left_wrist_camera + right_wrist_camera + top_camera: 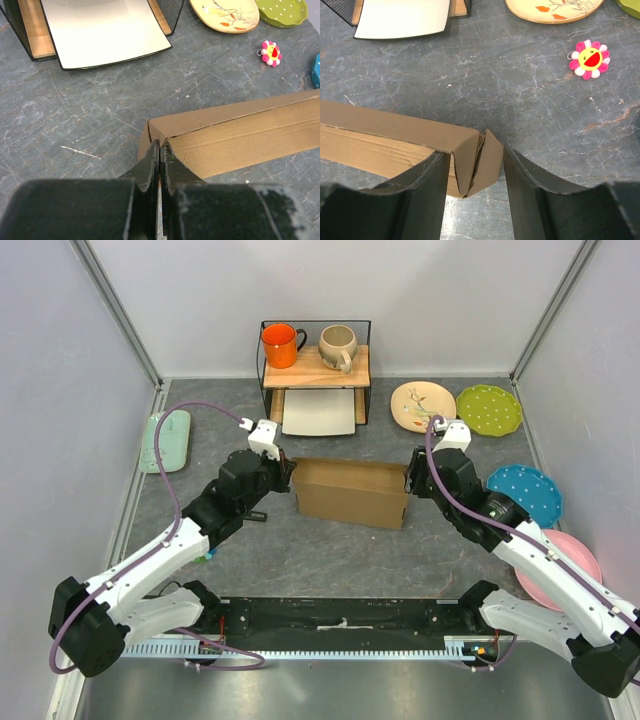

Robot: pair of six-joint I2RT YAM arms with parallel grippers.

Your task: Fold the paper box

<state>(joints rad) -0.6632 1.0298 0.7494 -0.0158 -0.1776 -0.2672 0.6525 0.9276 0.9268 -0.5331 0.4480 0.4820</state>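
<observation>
left tool (160,150): black fingers pressed tight together, tips right at the left end corner of the plain brown cardboard box (240,132); can't tell if any cardboard's caught between them
right tool (475,152): fingers spread, the box's right end corner poking into the gap
box spot: mid grey stone-look bench (330,560), lying crosswise between both tools
behind it: white flat tray (318,412) under a wire rack
off right: pink flower toy with a yellow smiley face (589,59), near a cream painted plate (552,10)
</observation>
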